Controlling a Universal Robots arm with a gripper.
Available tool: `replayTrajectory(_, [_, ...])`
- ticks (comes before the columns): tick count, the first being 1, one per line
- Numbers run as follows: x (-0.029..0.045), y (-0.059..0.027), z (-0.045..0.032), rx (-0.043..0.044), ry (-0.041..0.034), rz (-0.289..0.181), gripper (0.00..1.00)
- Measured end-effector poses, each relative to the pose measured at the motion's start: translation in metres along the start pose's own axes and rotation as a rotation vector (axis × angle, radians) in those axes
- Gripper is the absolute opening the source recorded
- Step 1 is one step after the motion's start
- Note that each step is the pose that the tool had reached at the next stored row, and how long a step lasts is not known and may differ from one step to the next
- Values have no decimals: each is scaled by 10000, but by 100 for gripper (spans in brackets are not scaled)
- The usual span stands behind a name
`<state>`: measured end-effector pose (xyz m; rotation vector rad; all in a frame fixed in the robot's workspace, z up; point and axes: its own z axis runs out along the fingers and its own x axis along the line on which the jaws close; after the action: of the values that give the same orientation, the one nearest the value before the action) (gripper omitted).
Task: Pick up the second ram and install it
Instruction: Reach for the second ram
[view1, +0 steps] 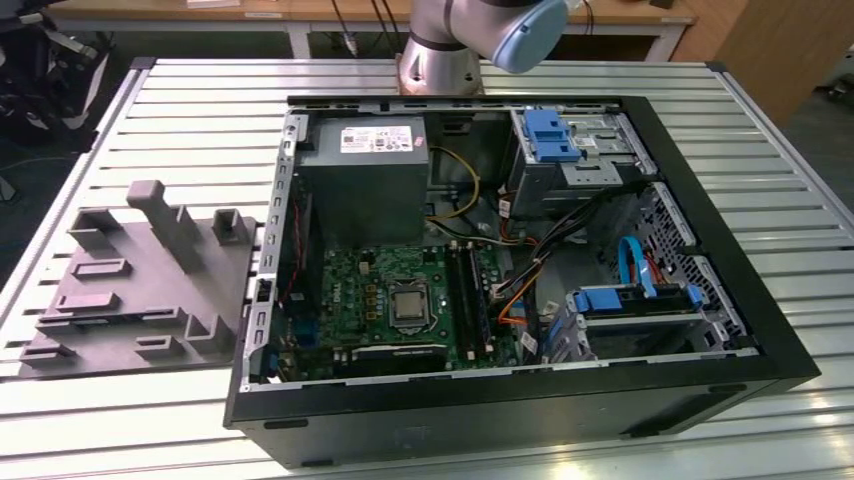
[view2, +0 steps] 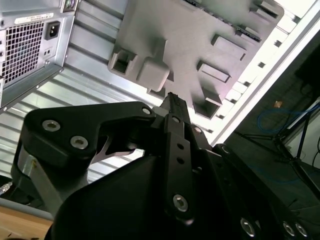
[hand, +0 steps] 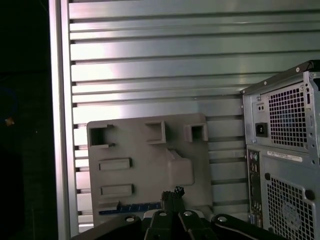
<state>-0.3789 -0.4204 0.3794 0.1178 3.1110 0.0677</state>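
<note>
**Operator:** State of the fingers (hand: 173, 194)?
**Technician:** Closed together, gripping nothing, above the grey holder tray (hand: 150, 150).
**Operator:** Second ram (hand: 131, 209) position?
**Technician:** Lying in that tray, near the table (hand: 150, 65) edge.

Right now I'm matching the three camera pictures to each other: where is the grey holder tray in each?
Exterior view: the holder tray lies at the exterior view's left, beside the computer case.
Second wrist view: the holder tray lies just past the gripper, beside the computer case.
First wrist view: the holder tray lies past the gripper.
Shared landmark: the computer case.
</note>
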Motion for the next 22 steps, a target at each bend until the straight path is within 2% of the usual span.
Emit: replayTrajectory(22, [111,-287,101,1,0,0,10])
